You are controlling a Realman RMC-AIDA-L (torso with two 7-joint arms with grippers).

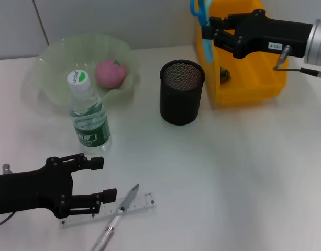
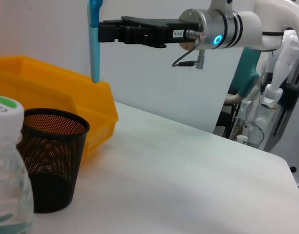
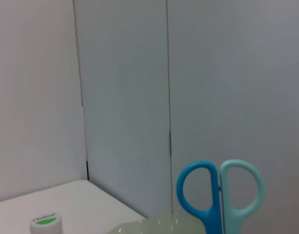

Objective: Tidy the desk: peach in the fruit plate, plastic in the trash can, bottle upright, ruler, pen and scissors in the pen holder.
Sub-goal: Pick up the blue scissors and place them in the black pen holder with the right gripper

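Note:
My right gripper (image 1: 208, 32) is shut on the blue scissors (image 1: 201, 9). It holds them upright, handles up, above the gap between the black mesh pen holder (image 1: 182, 92) and the yellow trash can (image 1: 249, 63). The left wrist view shows the scissors (image 2: 94, 44) hanging higher than the pen holder (image 2: 54, 161). The dark plastic (image 1: 224, 75) lies in the trash can. The peach (image 1: 110, 72) sits in the fruit plate (image 1: 55, 63). In front of the plate the bottle (image 1: 88, 112) stands upright. Low at the front left, my left gripper (image 1: 100, 179) is open above the clear ruler (image 1: 134, 204) and the pen (image 1: 118, 215).
The white desk (image 1: 244, 172) stretches bare to the front right. The pen lies crossed over the ruler near the front edge. A wall stands close behind the trash can and the fruit plate.

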